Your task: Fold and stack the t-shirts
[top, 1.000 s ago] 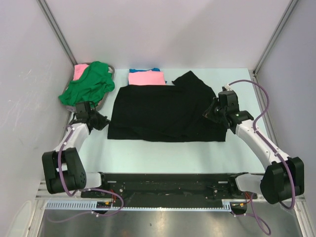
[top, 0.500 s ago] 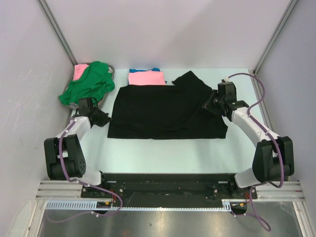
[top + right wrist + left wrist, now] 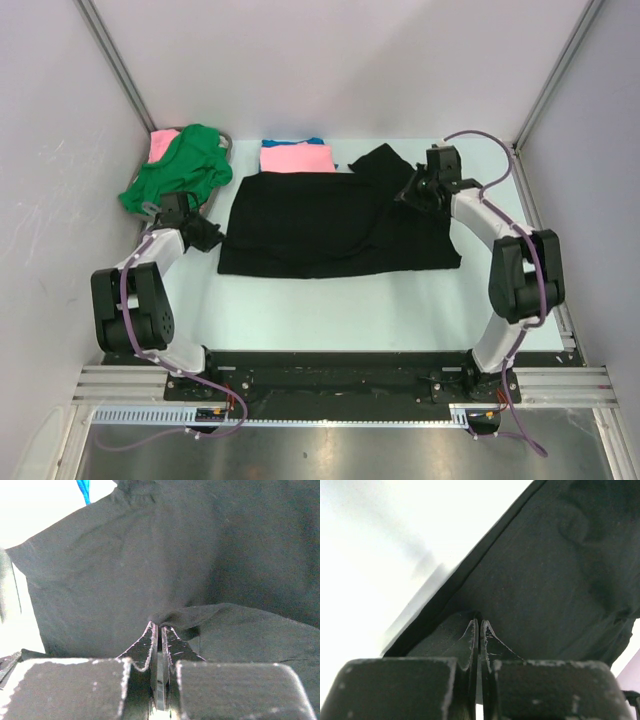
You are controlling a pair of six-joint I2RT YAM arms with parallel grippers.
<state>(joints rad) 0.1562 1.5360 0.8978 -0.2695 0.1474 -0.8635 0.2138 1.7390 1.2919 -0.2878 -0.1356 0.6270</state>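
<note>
At far left, a green t-shirt (image 3: 175, 175) lies crumpled over a loose pink t-shirt (image 3: 163, 142), and just beside them my left gripper (image 3: 479, 630) is clenched on the left edge of the black t-shirt (image 3: 320, 225). That shirt lies spread across the middle of the table (image 3: 330, 300), a folded pink t-shirt (image 3: 296, 157) on a blue t-shirt (image 3: 314, 142) at its far edge. At right, my right gripper (image 3: 159, 629) pinches a raised fold by its far sleeve.

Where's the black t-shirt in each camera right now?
Top external: black t-shirt spread across mid-table.
Left wrist: the shirt fills centre and right.
Right wrist: it fills nearly the whole frame.
Shared landmark: pale table, upper left in both wrist views.
</note>
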